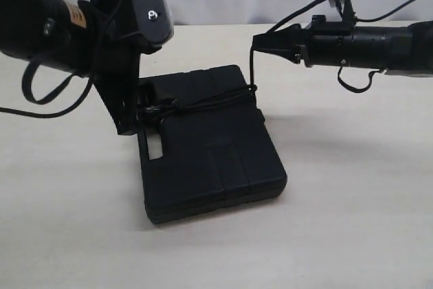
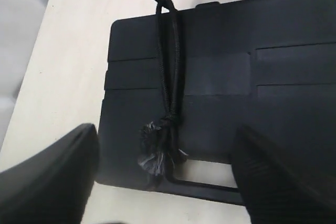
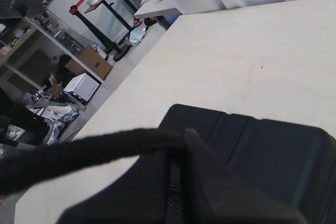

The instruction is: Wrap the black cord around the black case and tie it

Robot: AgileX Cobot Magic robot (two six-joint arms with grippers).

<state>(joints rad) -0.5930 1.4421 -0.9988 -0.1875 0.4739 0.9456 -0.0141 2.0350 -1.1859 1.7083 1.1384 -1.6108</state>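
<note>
The black case [image 1: 210,150] lies flat mid-table, with its handle slot [image 1: 154,147] toward the left. The black cord [image 1: 210,101] runs doubled across the lid, then rises from the case's right edge to my right gripper [image 1: 256,40], which is shut on it. In the right wrist view the cord [image 3: 94,153] leaves the shut right gripper [image 3: 185,139] above the case [image 3: 273,150]. My left gripper [image 1: 143,114] hangs over the case's left edge. In the left wrist view it [image 2: 165,145] is open, straddling the cord's frayed knot [image 2: 157,148] by the slot [image 2: 207,170] without touching it.
The pale table [image 1: 352,201] spreads on all sides of the case. Loose arm cables [image 1: 47,89] hang from the left arm and another loop [image 1: 355,82] from the right. Beyond the table's left end, shelves and boxes [image 3: 79,77] stand on the floor.
</note>
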